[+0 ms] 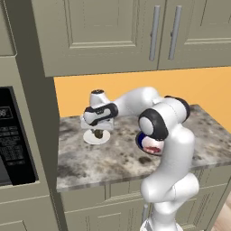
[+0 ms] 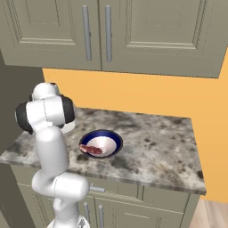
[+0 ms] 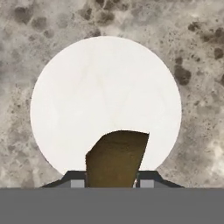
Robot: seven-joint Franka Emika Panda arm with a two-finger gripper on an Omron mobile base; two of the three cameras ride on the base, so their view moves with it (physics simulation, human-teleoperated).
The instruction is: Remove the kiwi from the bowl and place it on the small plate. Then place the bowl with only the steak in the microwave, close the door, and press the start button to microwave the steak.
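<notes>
- Olive-brown, egg-shaped kiwi (image 3: 116, 158) sits nearest the hand camera, clamped between the two dark finger tips of the tool (image 3: 112, 183), which press on it from either side.
- Directly behind the kiwi in the hand view lies the small, flat, round white plate (image 3: 105, 87), with the fruit held over its near edge; whether the kiwi touches the plate cannot be told.
- From the left base view, the tool (image 1: 97, 131) points down over the same plate (image 1: 106, 137), with the kiwi (image 1: 98, 133) a dark spot just above the white surface.
- Speckled grey-brown stone tabletop (image 1: 113, 155) carries the plate near its back left part, close to the orange wall.
- Round bowl with a dark blue rim and white inside (image 2: 101, 143) stands on the tabletop (image 2: 151, 142) well apart from the plate, nearer the front edge.
- Flat reddish-brown steak with pale streaks (image 2: 91, 150) lies inside the bowl, toward its near left side.
- In the left base view the bowl (image 1: 145, 145) is partly hidden behind the white arm's elbow.
- Black built-in microwave (image 1: 12, 144) stands at the left edge of that view, with its keypad strip facing out.
</notes>
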